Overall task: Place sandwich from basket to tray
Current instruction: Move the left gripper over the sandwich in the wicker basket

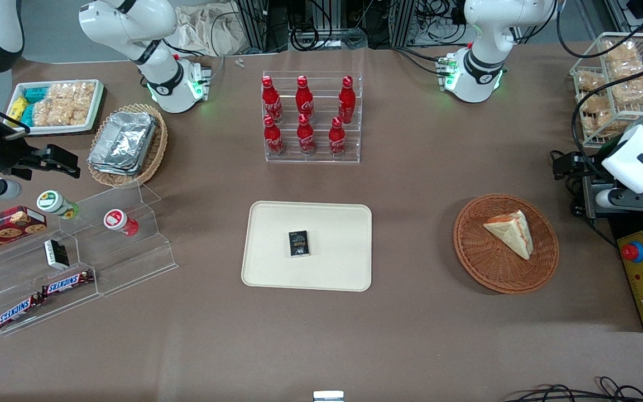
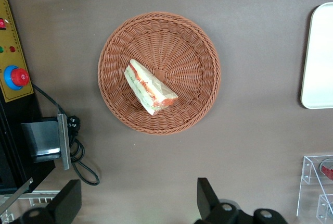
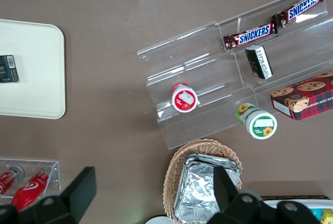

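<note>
The sandwich, a pale bread wedge with red and green filling on its edge, lies in the round reddish-brown wicker basket. The cream rectangular tray lies flat beside the basket, toward the parked arm's end, and one edge of it shows in the left wrist view. A small black box rests on the tray. My gripper hangs open well above the table, beside the basket toward the working arm's end, with nothing between its fingers.
A yellow control box with a red button and cables lie close to the basket. An acrylic rack of red cola bottles stands farther from the camera than the tray. A clear stepped shelf with snacks and a tan basket of foil containers sit toward the parked arm's end.
</note>
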Tool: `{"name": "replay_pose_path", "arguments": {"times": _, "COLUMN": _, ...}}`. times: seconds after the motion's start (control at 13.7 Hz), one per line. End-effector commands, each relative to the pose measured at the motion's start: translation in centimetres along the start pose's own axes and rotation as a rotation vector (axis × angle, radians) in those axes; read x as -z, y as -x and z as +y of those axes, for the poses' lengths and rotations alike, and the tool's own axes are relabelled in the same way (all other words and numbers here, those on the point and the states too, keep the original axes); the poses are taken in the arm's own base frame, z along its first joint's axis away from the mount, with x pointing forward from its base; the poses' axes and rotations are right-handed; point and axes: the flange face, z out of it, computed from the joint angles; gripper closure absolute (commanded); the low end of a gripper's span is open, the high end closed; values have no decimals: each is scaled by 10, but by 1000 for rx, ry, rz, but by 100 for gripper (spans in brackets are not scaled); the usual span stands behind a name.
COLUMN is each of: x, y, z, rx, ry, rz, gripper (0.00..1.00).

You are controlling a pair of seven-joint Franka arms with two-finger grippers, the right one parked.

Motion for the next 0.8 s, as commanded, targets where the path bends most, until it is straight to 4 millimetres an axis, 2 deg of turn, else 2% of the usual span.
{"name": "replay_pose_path", "arguments": {"times": 0.0, "x": -1, "y": -2, "z": -4, "rx": 22, "ry": 14, "rz": -25, "gripper": 0}}
{"name": "replay_pose_path", "arguments": {"times": 0.15, "x": -6, "y": -8, "z": -6, "rx": 20, "ry": 13, "rz": -33, "gripper": 0}}
{"name": "replay_pose_path", "arguments": {"times": 0.29, "x": -23, "y": -13, "z": -2, "rx": 31, "ry": 0, "rz": -64, "gripper": 0}}
{"name": "replay_pose_path", "arguments": {"times": 0.44, "x": -41, "y": -14, "z": -5, "rx": 170, "ry": 2, "rz": -77, "gripper": 0}}
{"name": "replay_pose_path", "arguments": {"times": 0.58, "x": -74, "y": -16, "z": -13, "rx": 333, "ry": 10, "rz": -52, "gripper": 0}}
{"name": "replay_pose_path", "arguments": {"times": 0.73, "x": -108, "y": -18, "z": -12, "rx": 514, "ry": 10, "rz": -27, "gripper": 0}}
